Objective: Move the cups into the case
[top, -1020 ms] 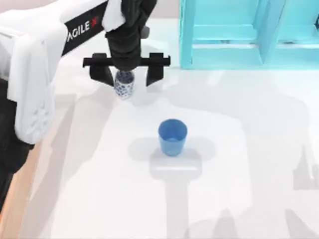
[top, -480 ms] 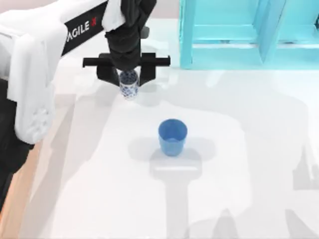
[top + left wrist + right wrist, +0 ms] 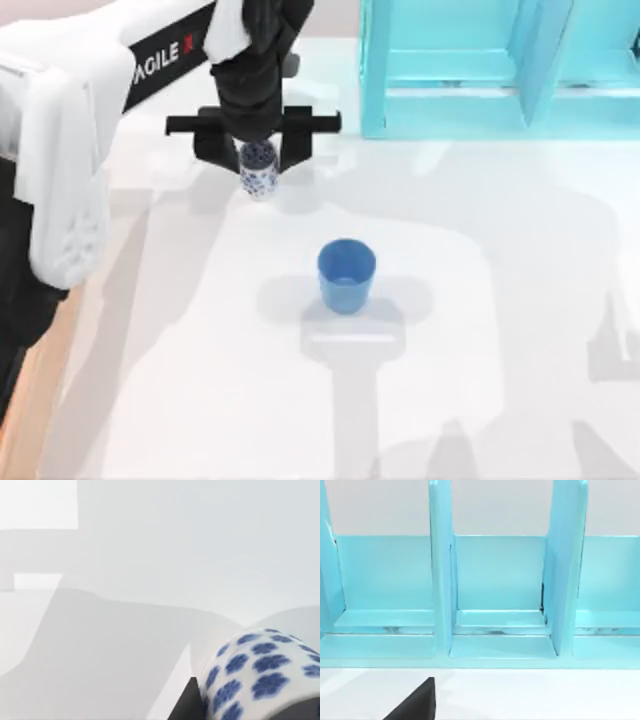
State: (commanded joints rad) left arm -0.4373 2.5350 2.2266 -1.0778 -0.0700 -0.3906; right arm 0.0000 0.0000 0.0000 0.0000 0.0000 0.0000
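White tabletop (image 3: pixel 470 330), evenly lit, crossed by soft grey shadows. Patterned cup (image 3: pixel 258 168), narrow, white with dense blue flowers, upright toward the far left of the table, clamped between the black fingers of the left gripper (image 3: pixel 257 152); whether lifted or resting on the table, cannot tell. Same cup (image 3: pixel 260 675) close up in the left wrist view, blue blossoms plain. Plain blue tapered cup (image 3: pixel 346 275) upright near the table's middle, open, well apart from the patterned one. Light-blue compartmented rack (image 3: pixel 500 70) along the far edge, right of the left gripper; its dividers (image 3: pixel 442 580) upright in the right wrist view.
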